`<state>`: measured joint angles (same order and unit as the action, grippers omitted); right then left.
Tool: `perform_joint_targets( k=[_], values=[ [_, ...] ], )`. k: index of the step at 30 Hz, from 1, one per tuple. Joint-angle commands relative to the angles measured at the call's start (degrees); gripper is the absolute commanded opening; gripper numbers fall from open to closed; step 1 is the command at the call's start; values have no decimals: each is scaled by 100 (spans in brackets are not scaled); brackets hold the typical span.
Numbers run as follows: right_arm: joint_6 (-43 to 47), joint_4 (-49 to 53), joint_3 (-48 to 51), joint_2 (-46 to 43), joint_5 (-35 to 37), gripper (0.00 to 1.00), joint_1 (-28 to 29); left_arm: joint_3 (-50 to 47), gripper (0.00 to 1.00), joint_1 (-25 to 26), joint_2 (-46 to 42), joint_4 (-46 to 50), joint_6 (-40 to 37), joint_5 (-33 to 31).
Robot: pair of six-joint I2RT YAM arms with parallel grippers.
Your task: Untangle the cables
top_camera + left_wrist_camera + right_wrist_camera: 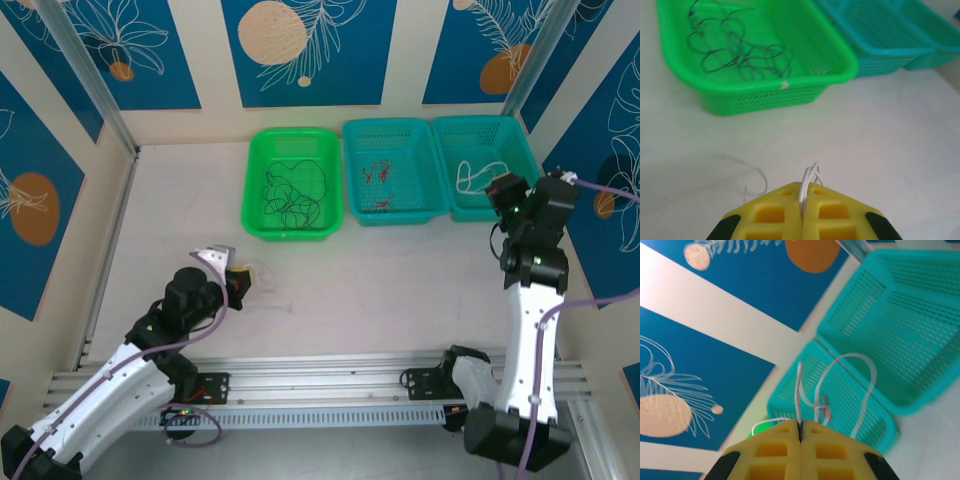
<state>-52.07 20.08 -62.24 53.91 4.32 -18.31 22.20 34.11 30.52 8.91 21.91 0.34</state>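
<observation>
Table (380,290) — three baskets (292,133), several cables (290,195); left pincer (802,187), right pincer (800,425) each clenched on white cable (867,375).

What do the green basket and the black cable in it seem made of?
Green basket: likely moulded plastic, glossy, with slotted mesh walls. Black cable: thin wire, probably plastic-sheathed, matte, lying in limp loops; its core is hidden.

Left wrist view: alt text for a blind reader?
The left claw, shut, pinches a loop of white cable over the pale table. Behind sits a green basket holding looped black cable, with two teal baskets to its right.
</observation>
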Motion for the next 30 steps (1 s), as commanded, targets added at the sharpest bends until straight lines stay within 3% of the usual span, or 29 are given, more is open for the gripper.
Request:
perform_joint_targets(
  k=[1,3,6,10,14,18,20,22,23,30],
  values=[
    [-205,-1691,229,605,-1019,0,-402,-40,0,-45,-73,-440,-100,577],
    [-306,-2795,453,1138,-1390,0,-606,-119,0,-45,-95,-521,-56,682],
    [-164,-3619,378,2027,-1660,0,-739,-288,0,-47,-93,-789,6,820],
    [-30,-3687,-148,3302,-1829,0,-797,-363,0,-45,-14,-950,-56,906],
    [97,-3005,-787,4303,-1239,2,-762,-365,0,-47,-34,-992,-134,990],
    [590,-1280,-1937,5006,-855,57,-621,-374,0,-46,-40,-1032,-135,1046],
    [606,-737,-2088,4914,-442,70,-500,-357,0,-45,-24,-1014,-126,1048],
    [562,-910,-1791,4584,-305,78,-409,-340,0,-45,-38,-1015,-87,1043],
    [580,-929,-1662,4391,-211,93,-355,-318,0,-49,-38,-1029,-66,1055],
    [827,-1268,-424,2834,-874,91,-38,-64,0,-46,48,-1110,135,1147]
  ],
)
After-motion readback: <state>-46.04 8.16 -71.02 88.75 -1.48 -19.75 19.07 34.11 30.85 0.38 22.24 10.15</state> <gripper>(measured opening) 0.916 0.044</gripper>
